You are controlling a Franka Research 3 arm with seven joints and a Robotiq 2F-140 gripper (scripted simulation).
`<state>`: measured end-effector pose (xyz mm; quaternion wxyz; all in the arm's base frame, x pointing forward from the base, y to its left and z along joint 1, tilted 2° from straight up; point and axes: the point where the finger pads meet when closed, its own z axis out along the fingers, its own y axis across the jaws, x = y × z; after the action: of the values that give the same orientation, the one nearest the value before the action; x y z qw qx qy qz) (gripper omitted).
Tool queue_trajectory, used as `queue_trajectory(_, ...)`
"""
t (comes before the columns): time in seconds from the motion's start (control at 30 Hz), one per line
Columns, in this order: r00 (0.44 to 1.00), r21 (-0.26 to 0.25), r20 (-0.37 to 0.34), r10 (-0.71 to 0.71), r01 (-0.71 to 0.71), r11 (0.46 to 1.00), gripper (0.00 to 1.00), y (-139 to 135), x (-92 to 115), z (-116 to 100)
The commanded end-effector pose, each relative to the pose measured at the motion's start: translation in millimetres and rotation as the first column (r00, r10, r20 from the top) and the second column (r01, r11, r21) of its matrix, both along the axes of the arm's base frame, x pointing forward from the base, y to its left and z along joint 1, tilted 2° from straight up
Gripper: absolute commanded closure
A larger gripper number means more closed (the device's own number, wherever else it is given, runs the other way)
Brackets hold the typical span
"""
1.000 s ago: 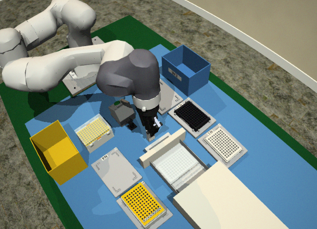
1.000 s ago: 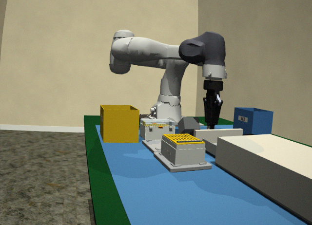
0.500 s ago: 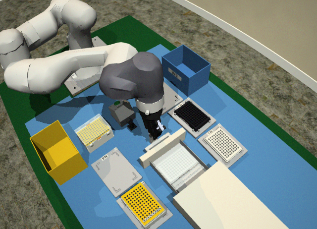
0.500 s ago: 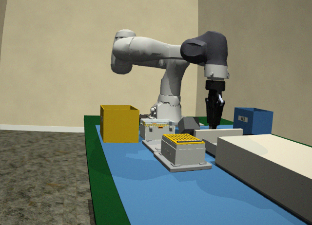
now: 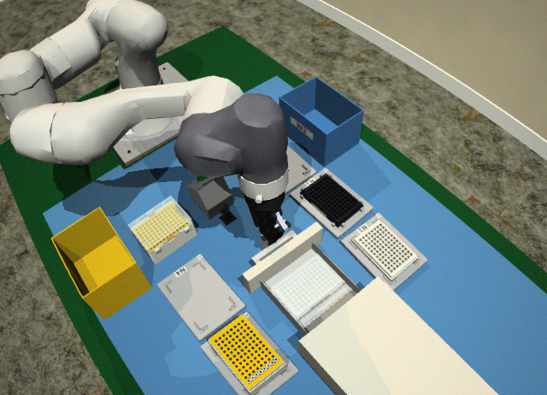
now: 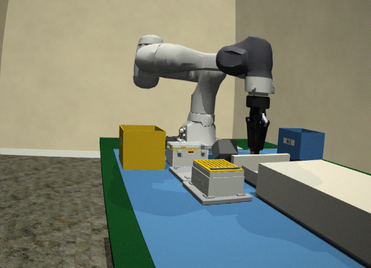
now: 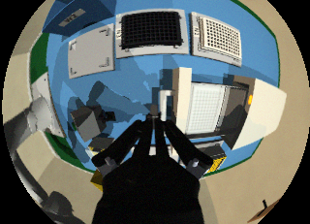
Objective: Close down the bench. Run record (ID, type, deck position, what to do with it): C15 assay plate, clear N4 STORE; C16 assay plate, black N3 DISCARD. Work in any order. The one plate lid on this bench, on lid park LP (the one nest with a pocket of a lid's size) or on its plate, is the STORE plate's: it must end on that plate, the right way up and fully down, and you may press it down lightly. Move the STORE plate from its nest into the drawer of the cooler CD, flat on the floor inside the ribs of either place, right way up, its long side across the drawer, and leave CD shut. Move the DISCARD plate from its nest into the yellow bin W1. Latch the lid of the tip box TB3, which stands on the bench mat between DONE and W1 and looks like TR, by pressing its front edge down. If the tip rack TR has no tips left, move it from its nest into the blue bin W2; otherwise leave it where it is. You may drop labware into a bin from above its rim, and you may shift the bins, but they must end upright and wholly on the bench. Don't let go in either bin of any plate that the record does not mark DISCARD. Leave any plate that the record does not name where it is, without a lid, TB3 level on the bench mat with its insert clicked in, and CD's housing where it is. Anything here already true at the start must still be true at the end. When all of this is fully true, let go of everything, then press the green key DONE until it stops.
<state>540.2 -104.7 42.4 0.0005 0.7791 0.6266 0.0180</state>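
Observation:
My gripper [image 5: 274,239] [image 6: 255,151] [image 7: 154,110] is shut and empty, its tips low at the handle side of the cream drawer front [image 5: 282,259] [image 6: 259,159] [image 7: 184,100] of cooler CD [image 5: 397,342] [image 6: 314,184]. The drawer stands open. The clear plate [image 5: 304,285] [image 7: 207,108] lies flat in it with its lid on. Nest N4 [image 5: 201,293] is bare. The black plate [image 5: 331,198] [image 7: 151,29] sits in nest N3. Tip box TB3 [image 5: 161,227] [image 6: 185,154] stands beside the yellow bin W1 [image 5: 99,262] [image 6: 142,151]. Tip rack TR [image 5: 244,350] [image 6: 217,176] shows a row of tips at its front edge.
The blue bin W2 [image 5: 322,117] [image 6: 301,142] [image 7: 80,1] stands at the back. A white plate [image 5: 384,248] [image 7: 220,36] sits in a nest right of the black one. The lid park [image 5: 301,167] [image 7: 91,56] is bare. The grey DONE housing [image 5: 209,197] [image 6: 224,148] stands left of my gripper.

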Motion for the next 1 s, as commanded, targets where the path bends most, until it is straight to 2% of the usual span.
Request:
queue_trajectory(0.0,1.0,-0.001,0.002,0.009,-0.009,1.0,1.0,-1.1,5.0,-0.5)
queue_trajectory(0.97,1.0,-0.001,0.002,0.009,-0.009,1.0,1.0,-7.4,34.9,0.3)
